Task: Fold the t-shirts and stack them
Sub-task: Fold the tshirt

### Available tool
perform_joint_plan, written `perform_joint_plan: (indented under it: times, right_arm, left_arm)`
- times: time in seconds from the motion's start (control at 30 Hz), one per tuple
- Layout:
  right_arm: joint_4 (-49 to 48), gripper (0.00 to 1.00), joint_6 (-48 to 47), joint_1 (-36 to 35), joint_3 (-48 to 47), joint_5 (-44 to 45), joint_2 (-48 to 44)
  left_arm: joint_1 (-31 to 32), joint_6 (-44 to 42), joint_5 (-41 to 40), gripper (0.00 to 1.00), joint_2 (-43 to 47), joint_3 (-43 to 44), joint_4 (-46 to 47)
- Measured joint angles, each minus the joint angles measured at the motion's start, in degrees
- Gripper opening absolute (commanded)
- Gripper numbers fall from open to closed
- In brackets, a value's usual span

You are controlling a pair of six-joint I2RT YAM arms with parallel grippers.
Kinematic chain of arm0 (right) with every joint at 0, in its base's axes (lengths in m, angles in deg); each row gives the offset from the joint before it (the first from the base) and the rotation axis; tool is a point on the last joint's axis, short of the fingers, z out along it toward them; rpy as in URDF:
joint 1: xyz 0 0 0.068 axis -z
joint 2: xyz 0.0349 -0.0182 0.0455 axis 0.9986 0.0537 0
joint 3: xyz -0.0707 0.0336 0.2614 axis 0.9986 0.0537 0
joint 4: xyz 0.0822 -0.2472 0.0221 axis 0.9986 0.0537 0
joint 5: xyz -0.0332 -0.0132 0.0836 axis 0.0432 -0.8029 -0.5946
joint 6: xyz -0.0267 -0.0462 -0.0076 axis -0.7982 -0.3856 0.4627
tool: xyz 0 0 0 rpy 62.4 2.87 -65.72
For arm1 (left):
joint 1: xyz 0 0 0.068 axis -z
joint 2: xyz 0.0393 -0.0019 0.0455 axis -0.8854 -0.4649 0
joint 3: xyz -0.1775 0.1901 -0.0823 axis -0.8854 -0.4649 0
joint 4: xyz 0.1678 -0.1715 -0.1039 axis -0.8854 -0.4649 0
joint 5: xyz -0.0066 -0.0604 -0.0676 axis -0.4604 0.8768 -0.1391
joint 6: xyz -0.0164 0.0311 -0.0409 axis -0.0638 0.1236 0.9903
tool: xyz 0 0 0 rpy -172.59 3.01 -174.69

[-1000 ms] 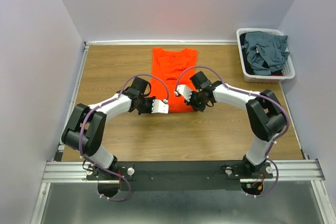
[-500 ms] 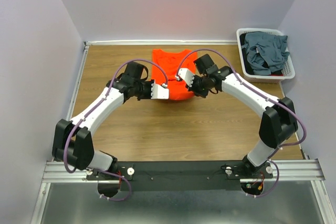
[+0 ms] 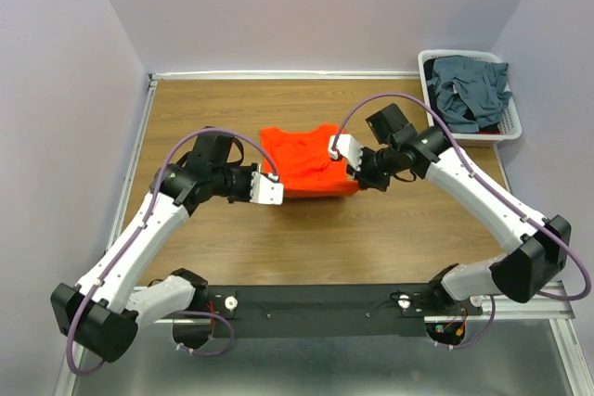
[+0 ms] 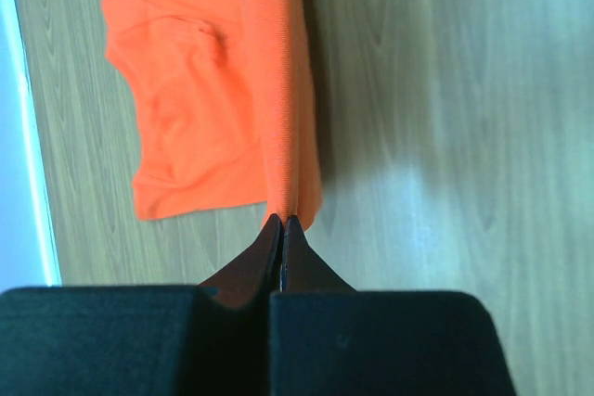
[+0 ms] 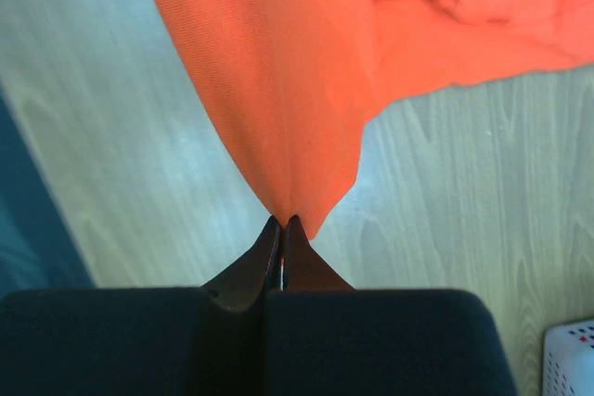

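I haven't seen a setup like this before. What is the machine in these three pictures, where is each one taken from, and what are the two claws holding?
The machine is a pair of robot arms bolted side by side at the near edge of a wooden table. The wide picture comes from a fixed camera above and behind the arms. The two close-ups come from a small camera on each wrist, looking along that arm's own fingers.

An orange-red t-shirt lies on the table and appears to be doubled over. The left gripper is shut on a pinch of its cloth, and the right gripper is shut on another. Each one holds its pinch up off the wood.

At the far right stands a white slatted basket with dark blue-grey t-shirts heaped inside.
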Motion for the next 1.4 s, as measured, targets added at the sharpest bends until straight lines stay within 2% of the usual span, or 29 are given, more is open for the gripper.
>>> perform_joint_plan:
  times: [0.17, 0.33, 0.6, 0.83, 1.03, 1.1, 1.23, 1.4]
  right_arm:
    - [4.70, 0.01, -0.55, -0.52, -3.15, -2.47, -1.03]
    - [6.67, 0.01, -1.22, -0.02, -7.30, -2.16, 3.02]
    - [6.03, 0.00, -5.81, 6.45, -22.08, -2.93, 19.47]
    - [5.14, 0.01, -8.96, 9.79, -31.93, -3.28, 35.32]
    - [2.21, 0.01, -8.46, 11.76, -38.58, -3.56, 50.29]
    - [1.53, 0.00, -7.93, 11.76, -39.10, -3.85, 53.46]
    - [0.63, 0.01, -5.68, 11.82, -39.45, -4.57, 53.79]
    - [-2.64, 0.01, -2.03, 11.87, -27.15, -7.76, 47.01]
  left_arm:
    - [0.07, 1.77, 1.62, 0.00, 2.67, 0.50, -4.02]
    - [-1.14, 3.15, 1.86, 0.00, -0.90, 2.54, -4.20]
    - [-11.19, 1.77, 5.84, 0.00, -19.47, 12.92, -1.11]
    - [-12.79, 5.18, 6.01, 0.00, -35.82, 18.51, 5.81]
    - [-13.79, 9.81, 5.16, 0.00, -47.93, 19.34, 13.11]
    - [-13.90, 10.99, 4.63, 0.00, -50.34, 19.37, 14.71]
    - [-13.86, 12.17, 3.74, 0.00, -52.02, 19.34, 15.85]
    - [-12.76, 11.06, 3.23, 0.00, -48.06, 14.23, 17.38]
